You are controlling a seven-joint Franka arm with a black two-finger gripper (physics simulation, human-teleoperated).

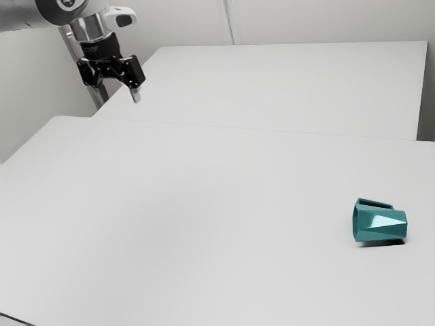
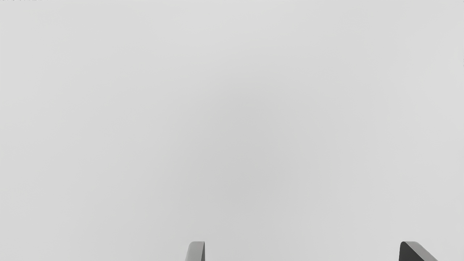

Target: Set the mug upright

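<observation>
1. The mug (image 1: 380, 225) lies on its side on the bench (image 1: 204, 238), towards the exterior view's right. Its open end (image 1: 355, 221) faces that view's left, and its handle (image 1: 376, 203) is along the far side. As it lies, it is not upright.
2. The tool (image 2: 303, 242) is released: its fingers stand wide apart with nothing between them. It hangs above the bench at the exterior view's upper left, well apart from the mug.
3. I judge the step in hand to be reaching the mug for a grasp.
4. The next move calls for carrying the open tool across towards the exterior view's right, then lowering it over the mug, with one finger to go on each side of the body.
5. After a firm grip, the mug should need a small lift and a tip of about a quarter turn, open end up. A loose hold could let it slip or roll.
</observation>
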